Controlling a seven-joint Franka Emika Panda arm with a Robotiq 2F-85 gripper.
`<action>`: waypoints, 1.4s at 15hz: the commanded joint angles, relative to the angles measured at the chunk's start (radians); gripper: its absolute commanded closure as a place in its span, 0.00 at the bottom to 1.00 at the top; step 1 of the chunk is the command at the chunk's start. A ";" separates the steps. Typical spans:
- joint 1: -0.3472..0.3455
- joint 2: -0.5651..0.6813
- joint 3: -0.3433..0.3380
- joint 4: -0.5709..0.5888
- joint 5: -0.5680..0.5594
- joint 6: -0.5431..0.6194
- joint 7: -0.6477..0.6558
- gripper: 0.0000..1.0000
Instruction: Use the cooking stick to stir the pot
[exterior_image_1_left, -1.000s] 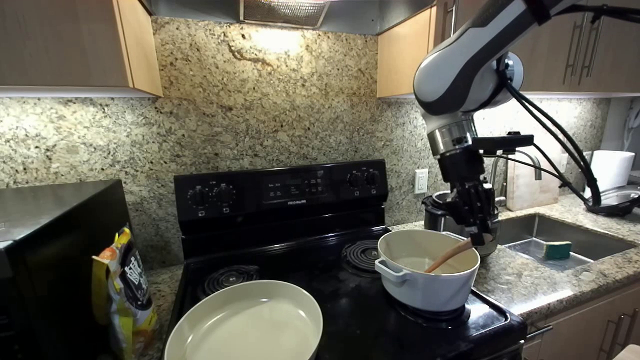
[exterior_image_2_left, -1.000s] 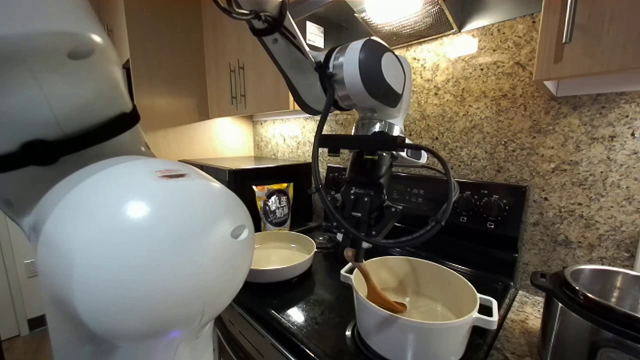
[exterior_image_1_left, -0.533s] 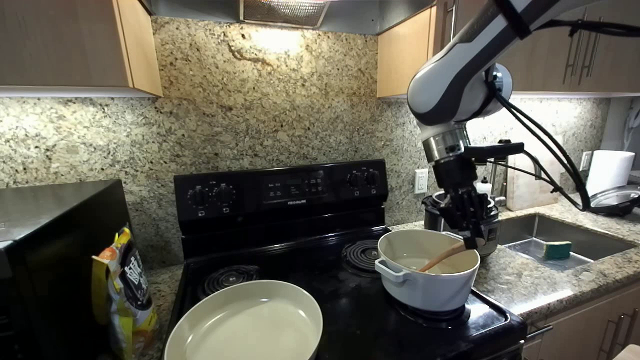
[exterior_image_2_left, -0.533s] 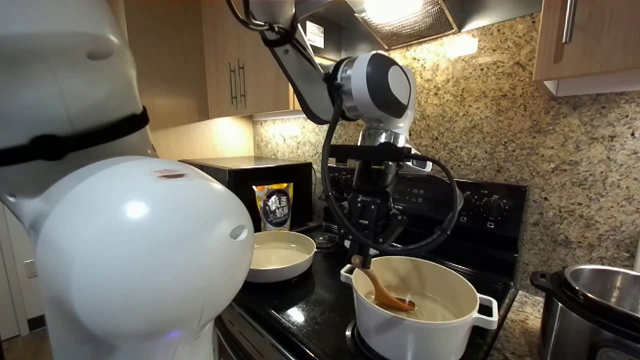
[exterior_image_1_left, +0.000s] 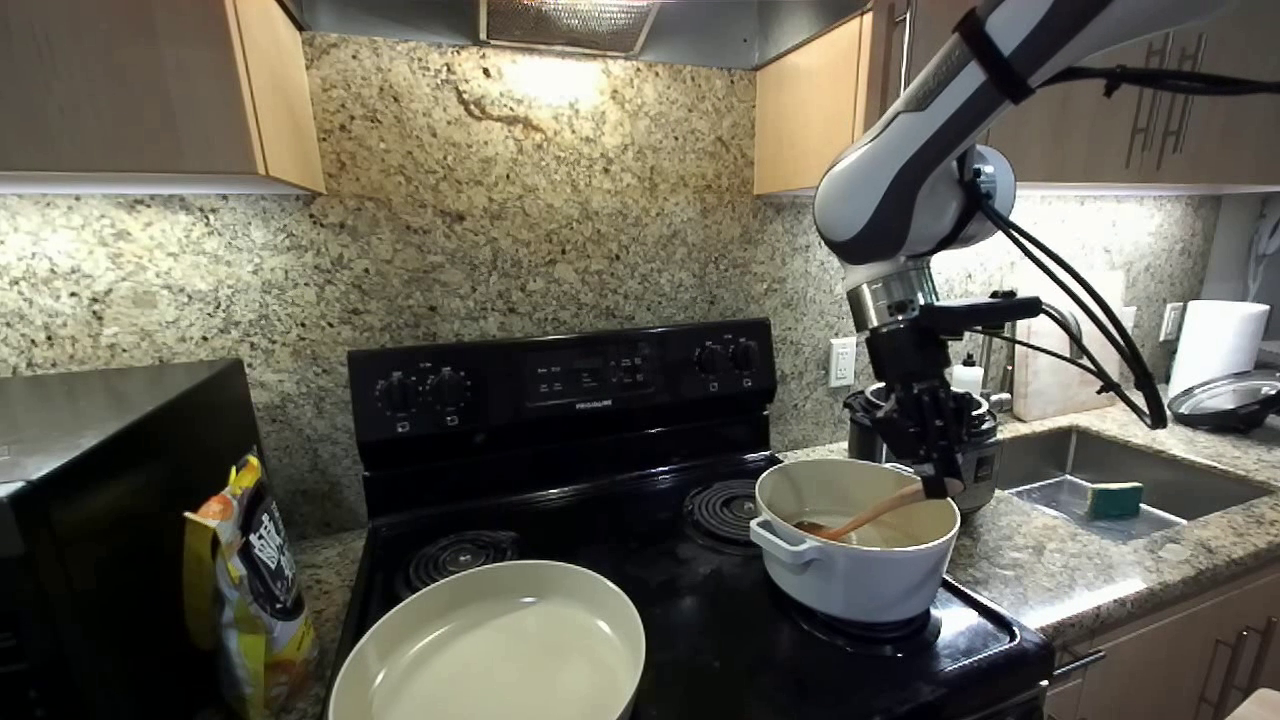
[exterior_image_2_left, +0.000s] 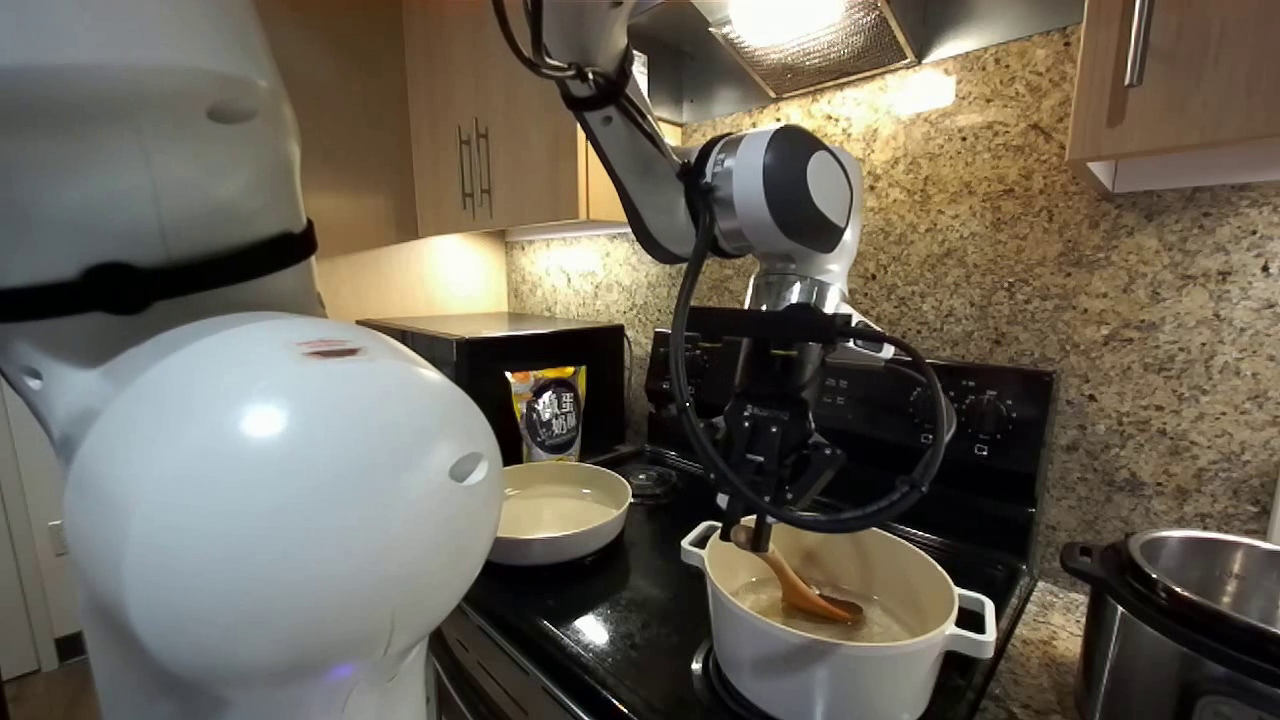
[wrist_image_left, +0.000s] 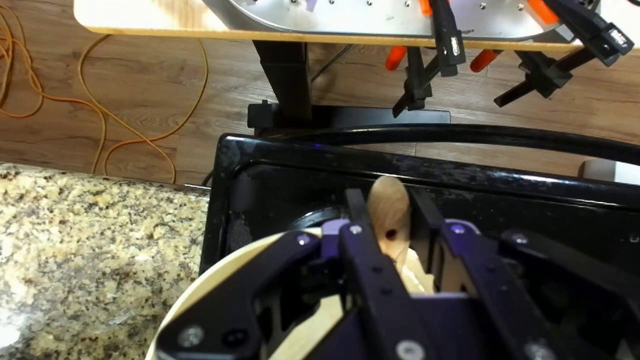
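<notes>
Claw (wrist_image_left: 388, 202) clamped on cooking stick (exterior_image_2_left: 797, 588) (upper end); lower end inside pot (exterior_image_2_left: 812, 675). Risk: twisting loose if pushed against the pot.

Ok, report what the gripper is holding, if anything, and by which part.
The wooden spoon, gripped by the end of its handle.
</notes>
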 joint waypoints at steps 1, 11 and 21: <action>-0.034 -0.035 -0.006 -0.013 -0.050 -0.021 0.047 0.94; -0.005 -0.045 0.013 -0.007 -0.071 -0.135 0.000 0.94; 0.030 0.080 0.022 0.038 -0.053 -0.068 0.011 0.94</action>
